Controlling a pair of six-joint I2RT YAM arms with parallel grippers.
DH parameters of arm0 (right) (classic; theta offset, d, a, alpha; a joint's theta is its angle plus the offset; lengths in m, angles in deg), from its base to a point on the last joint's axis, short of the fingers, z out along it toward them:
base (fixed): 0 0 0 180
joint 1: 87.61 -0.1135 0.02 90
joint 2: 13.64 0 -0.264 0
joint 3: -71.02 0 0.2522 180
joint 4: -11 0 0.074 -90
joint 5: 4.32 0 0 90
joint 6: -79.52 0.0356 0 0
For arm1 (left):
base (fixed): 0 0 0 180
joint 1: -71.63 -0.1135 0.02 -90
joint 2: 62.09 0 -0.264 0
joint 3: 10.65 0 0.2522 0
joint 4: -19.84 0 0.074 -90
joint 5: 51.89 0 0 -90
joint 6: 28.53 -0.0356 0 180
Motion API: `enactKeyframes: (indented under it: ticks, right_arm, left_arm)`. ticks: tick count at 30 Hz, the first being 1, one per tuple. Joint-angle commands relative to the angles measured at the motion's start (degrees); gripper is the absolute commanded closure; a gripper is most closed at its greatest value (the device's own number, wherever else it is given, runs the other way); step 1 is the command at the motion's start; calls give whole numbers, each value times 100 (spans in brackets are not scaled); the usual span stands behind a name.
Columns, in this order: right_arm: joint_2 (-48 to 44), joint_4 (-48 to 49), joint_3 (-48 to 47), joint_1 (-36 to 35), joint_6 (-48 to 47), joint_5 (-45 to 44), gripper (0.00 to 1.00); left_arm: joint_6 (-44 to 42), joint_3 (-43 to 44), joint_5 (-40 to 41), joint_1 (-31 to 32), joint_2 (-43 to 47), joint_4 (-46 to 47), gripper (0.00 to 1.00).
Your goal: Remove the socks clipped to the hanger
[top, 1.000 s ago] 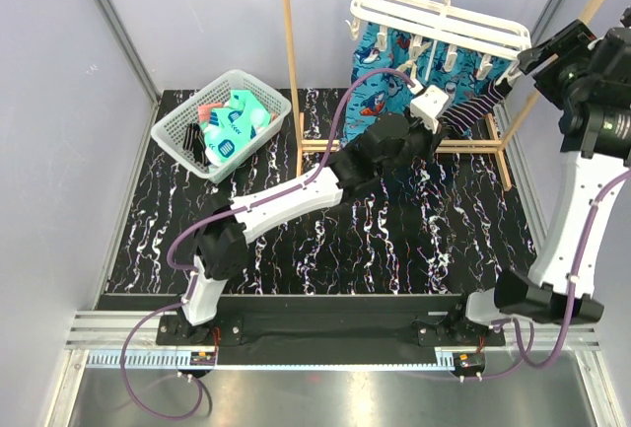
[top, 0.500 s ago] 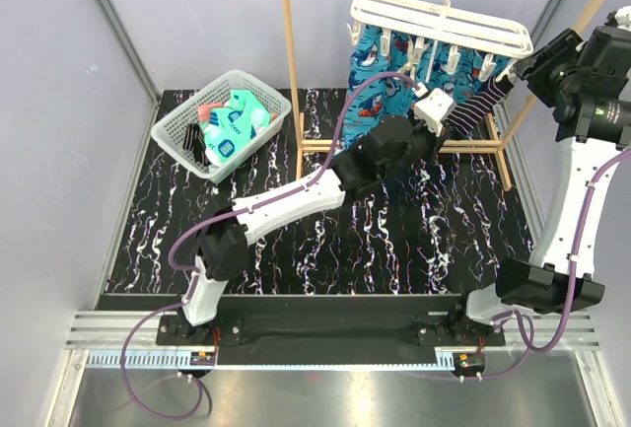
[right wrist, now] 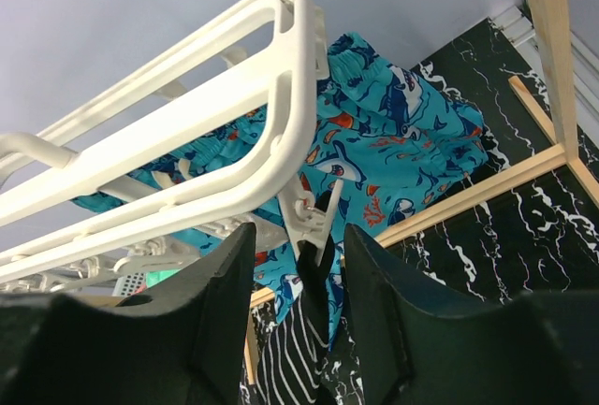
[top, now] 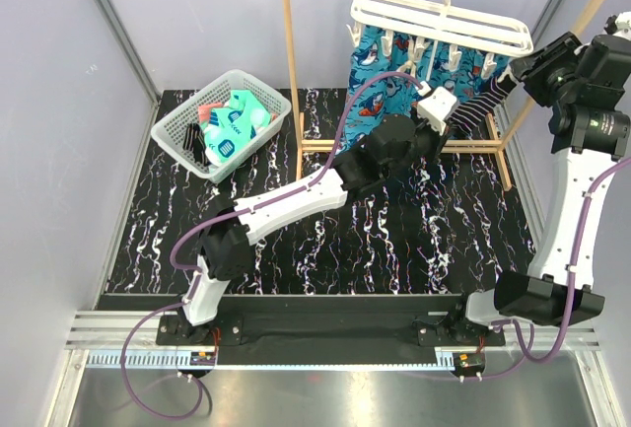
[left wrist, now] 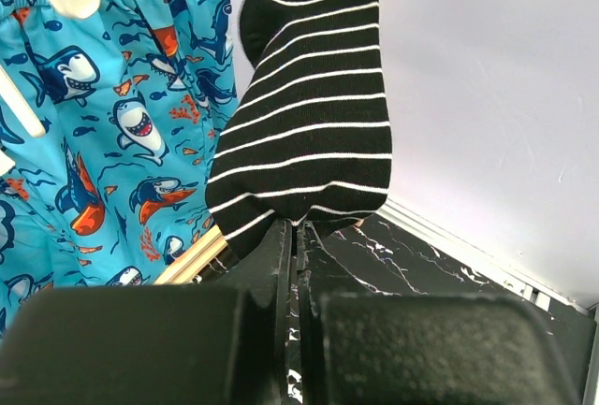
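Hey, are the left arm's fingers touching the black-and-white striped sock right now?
Touching. The left wrist view shows the left gripper pinched shut on the lower edge of the striped sock, with no gap between them.

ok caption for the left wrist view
Left gripper pinching the lower edge of the hanging striped sock, beside shark-print cloth.

Sock (left wrist: 309,115) under hanger (top: 446,15); basket (top: 192,102) L

Grey walls (top: 197,13), black marbled tabletop (top: 394,240)
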Motion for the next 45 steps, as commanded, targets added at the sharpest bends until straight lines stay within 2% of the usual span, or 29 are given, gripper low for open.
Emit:
enactKeyframes:
  ticks: [1, 5, 11, 17, 22, 25, 28, 45]
  right_arm:
    - [-203, 421, -18, -21, 103, 104, 50]
    - [-176, 447, 34, -30, 130, 68, 44]
    - [-79, 377, -36, -21, 138, -37, 46]
    - [-88, 412, 17, -21, 138, -99, 53]
    - [-132, 377, 166, -21, 95, -125, 53]
    - [-176, 386, 201, -21, 86, -160, 49]
    - [-176, 394, 201, -21, 86, -239, 48]
    - [-325, 1563, 808, -21, 191, -99, 55]
  left_arm:
    - [-83, 316, 135, 45, -41, 253, 100]
    - [-118, 272, 152, 80, -6, 253, 100]
    - [-162, 281, 170, 124, 11, 253, 100]
    - [-179, 263, 214, 141, 64, 253, 100]
    - [-179, 237, 223, 150, 108, 218, 100]
    - [-170, 228, 223, 150, 126, 218, 100]
    - [-162, 202, 231, 159, 161, 226, 100]
    - [-153, 17, 205, 185, 275, 350, 100]
